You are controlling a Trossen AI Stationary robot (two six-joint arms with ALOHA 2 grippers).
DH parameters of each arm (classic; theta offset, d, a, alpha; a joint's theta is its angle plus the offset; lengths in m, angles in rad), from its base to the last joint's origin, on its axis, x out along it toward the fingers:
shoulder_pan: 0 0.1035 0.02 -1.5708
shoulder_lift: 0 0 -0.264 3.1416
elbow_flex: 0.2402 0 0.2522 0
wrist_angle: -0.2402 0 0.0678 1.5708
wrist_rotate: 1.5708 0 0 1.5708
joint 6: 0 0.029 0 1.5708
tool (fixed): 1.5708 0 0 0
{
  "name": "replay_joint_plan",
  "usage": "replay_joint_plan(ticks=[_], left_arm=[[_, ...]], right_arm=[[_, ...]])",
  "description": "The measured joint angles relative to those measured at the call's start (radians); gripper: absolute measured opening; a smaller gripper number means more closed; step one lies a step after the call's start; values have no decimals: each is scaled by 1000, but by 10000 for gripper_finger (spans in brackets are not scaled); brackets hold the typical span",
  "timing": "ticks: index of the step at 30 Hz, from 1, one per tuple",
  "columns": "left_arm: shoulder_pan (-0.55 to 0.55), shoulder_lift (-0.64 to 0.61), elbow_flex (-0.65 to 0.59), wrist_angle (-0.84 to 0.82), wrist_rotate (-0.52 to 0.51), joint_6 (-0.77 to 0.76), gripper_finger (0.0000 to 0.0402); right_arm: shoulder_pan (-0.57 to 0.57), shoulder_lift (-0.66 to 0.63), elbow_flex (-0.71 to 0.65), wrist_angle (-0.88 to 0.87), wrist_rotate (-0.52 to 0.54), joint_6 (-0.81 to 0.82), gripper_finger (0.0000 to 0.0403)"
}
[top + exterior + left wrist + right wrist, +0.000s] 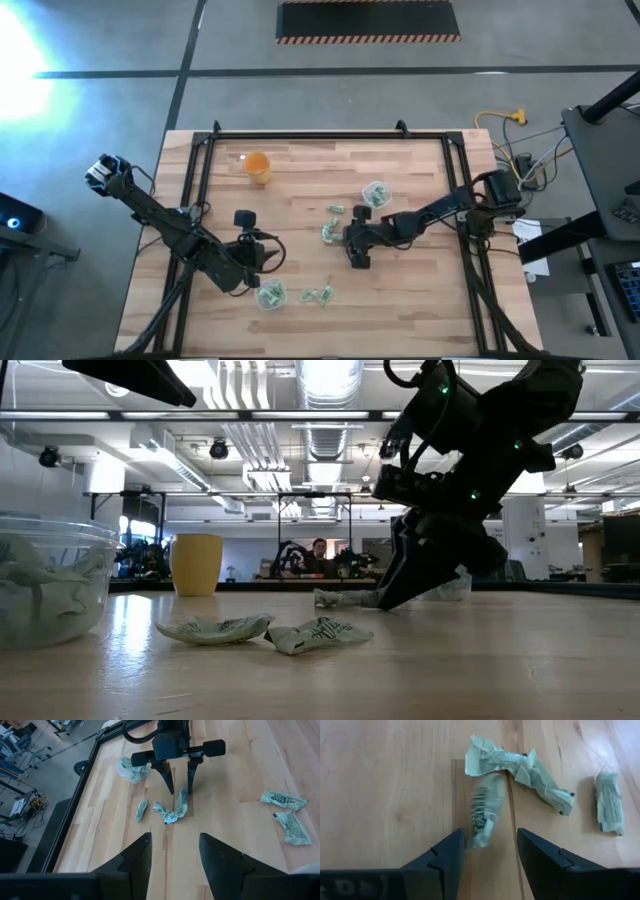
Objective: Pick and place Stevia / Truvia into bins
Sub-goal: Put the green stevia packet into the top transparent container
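Right wrist view: right gripper [487, 851] jaws spread over a crumpled Stevia sachet [482, 815] on the surface, light, limp paper; pinch across its middle.

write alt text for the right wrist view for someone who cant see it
The right gripper hangs open just above a wooden table, its two dark fingers either side of a blurred pale green sachet. A crumpled sachet lies just beyond it, and another sachet lies apart to one side.
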Motion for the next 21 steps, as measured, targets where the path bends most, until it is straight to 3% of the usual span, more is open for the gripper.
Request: replay_joint_plan(ticks=[9,21], left_arm=[[0,0,0,0,0,0,148],[0,0,0,0,0,-1,148]], right_arm=[[-10,-3,1,-4,-14,-7,141],[-11,-3,0,-5,-6,-65,60]])
